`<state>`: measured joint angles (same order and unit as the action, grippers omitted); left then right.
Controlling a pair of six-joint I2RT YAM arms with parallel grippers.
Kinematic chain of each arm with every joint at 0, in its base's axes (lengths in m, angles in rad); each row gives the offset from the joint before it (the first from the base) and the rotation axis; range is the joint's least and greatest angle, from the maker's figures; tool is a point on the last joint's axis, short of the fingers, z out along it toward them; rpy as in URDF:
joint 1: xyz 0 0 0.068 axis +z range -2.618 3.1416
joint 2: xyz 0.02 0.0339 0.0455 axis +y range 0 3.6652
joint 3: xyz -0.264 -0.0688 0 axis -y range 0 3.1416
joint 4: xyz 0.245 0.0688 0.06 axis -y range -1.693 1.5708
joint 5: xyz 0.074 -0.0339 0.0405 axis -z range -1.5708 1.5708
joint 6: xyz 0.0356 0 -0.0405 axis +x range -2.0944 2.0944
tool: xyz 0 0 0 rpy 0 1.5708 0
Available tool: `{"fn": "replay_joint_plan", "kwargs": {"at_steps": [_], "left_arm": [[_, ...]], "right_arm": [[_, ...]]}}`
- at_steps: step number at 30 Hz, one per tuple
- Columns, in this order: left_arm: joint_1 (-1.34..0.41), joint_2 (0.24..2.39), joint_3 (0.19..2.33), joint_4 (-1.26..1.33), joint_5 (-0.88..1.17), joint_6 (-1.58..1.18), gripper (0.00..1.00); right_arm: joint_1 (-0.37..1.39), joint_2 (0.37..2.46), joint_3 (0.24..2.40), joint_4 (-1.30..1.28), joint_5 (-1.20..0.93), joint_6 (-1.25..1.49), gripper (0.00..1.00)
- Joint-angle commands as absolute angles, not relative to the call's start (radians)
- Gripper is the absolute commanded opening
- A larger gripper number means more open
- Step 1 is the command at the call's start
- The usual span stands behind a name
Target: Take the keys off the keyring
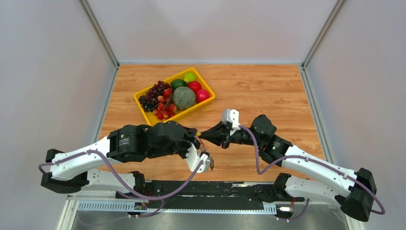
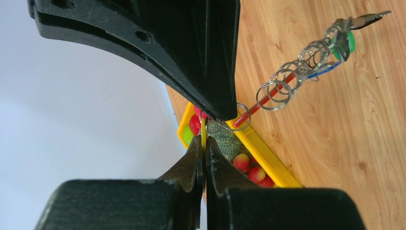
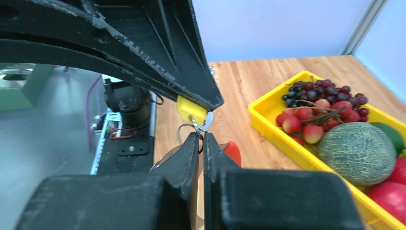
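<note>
My left gripper (image 1: 197, 138) (image 2: 205, 143) is shut on the yellow head of a key (image 2: 203, 130) (image 3: 189, 109), held above the table near the front edge. My right gripper (image 1: 203, 135) (image 3: 201, 139) faces it tip to tip, its jaws closed to a thin gap on a wire ring (image 3: 197, 126) beside that key. The keyring (image 2: 283, 87) (image 1: 209, 162) is a chain of silvery rings trailing away from both grippers. It carries a red tag (image 3: 233, 152), a green key (image 2: 349, 43) and a blue key (image 2: 320, 72).
A yellow tray (image 1: 183, 113) (image 3: 273, 128) (image 2: 268, 158) of fruit, with a melon (image 1: 184, 97), grapes and apples, stands on the wooden table behind the grippers. Grey walls close the table on three sides. The arm bases and a black rail run along the near edge.
</note>
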<state>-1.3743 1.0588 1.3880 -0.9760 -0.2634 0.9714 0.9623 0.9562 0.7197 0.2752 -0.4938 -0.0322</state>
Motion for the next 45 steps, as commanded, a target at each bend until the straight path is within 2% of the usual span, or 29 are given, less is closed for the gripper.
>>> {"fn": "replay_joint_plan", "kwargs": {"at_steps": [1,5,8,9,10,11,13,16,20,24,32,35,39,41,43,45], "left_arm": [[-1.385,1.032,1.395,-0.928,-0.267,0.963,0.0],[-1.387,1.034,1.398,-0.929,-0.303,0.941,0.0],[-1.388,1.03,1.398,-0.928,-0.301,0.932,0.0],[-1.389,1.03,1.399,-0.927,-0.301,0.932,0.0],[-1.389,1.032,1.399,-0.927,-0.301,0.932,0.0],[-1.391,1.031,1.398,-0.925,-0.302,0.932,0.0],[-1.392,1.032,1.401,-0.923,-0.301,0.93,0.0],[-1.395,1.031,1.401,-0.919,-0.295,0.931,0.0],[-1.404,1.031,1.404,-0.917,-0.296,0.935,0.0],[-1.413,1.035,1.413,-0.915,-0.312,0.94,0.0],[-1.423,1.037,1.419,-0.915,-0.333,0.947,0.0],[-1.423,1.037,1.418,-0.915,-0.337,0.949,0.0],[-1.425,1.036,1.418,-0.915,-0.34,0.95,0.0],[-1.425,1.035,1.417,-0.916,-0.338,0.949,0.0],[-1.426,1.035,1.417,-0.915,-0.335,0.947,0.0],[-1.427,1.037,1.415,-0.915,-0.332,0.944,0.0]], "right_arm": [[0.963,0.963,0.762,0.3,-0.551,-0.018,0.0],[0.963,0.95,0.755,0.271,-0.571,-0.013,0.02],[0.962,0.931,0.74,0.268,-0.574,-0.008,0.01],[0.963,0.927,0.737,0.268,-0.571,-0.006,0.04],[0.962,0.922,0.734,0.268,-0.569,-0.006,0.14],[0.962,0.917,0.731,0.267,-0.567,-0.005,0.27],[0.962,0.911,0.728,0.267,-0.565,-0.006,0.38],[0.962,0.91,0.726,0.267,-0.566,-0.006,0.37],[0.962,0.921,0.732,0.267,-0.571,-0.006,0.3],[0.963,0.929,0.725,0.262,-0.55,-0.005,0.33],[0.963,0.921,0.704,0.259,-0.55,-0.006,0.32],[0.963,0.912,0.697,0.258,-0.543,-0.005,0.27],[0.962,0.905,0.696,0.255,-0.541,-0.006,0.15],[0.962,0.905,0.699,0.254,-0.542,0.008,0.13],[0.962,0.904,0.702,0.254,-0.542,0.022,0.16],[0.963,0.903,0.705,0.255,-0.539,0.023,0.29]]}}
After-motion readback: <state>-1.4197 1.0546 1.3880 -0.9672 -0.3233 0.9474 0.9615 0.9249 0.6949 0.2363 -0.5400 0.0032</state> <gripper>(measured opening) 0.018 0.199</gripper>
